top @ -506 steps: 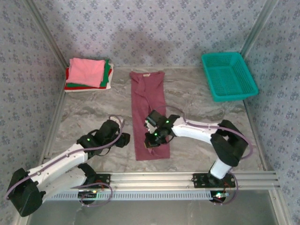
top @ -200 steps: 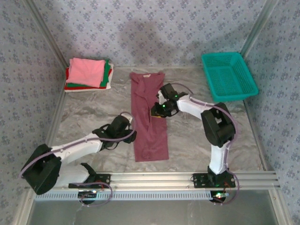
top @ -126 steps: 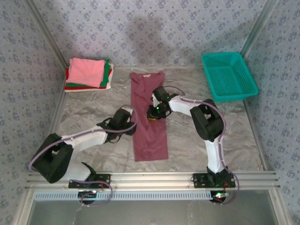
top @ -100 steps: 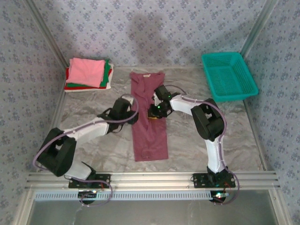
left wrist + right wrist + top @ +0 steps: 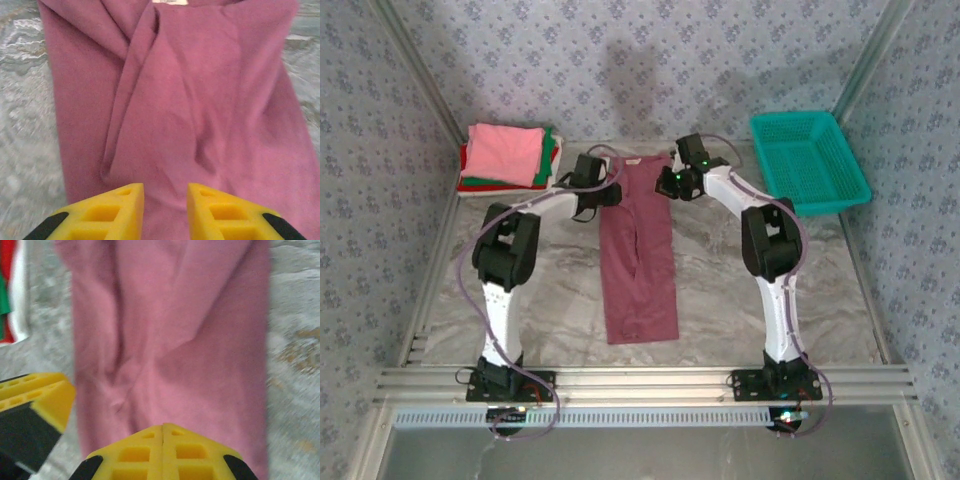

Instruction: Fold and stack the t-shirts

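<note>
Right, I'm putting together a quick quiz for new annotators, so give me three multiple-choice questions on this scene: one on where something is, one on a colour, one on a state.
1. Where does the basket sit?
A) at the far right of the table
B) at the near left corner
C) at the near edge, in the middle

2. What colour is the top shirt on the folded stack?
A) green
B) pink
C) white

3. How does the left gripper stand?
A) shut on the basket
B) shut on a sleeve
C) open, over the maroon shirt

Answers: A, the top view shows it far right; B, the pink shirt lies uppermost; C, the left wrist view shows a gap between its yellow fingers.
</note>
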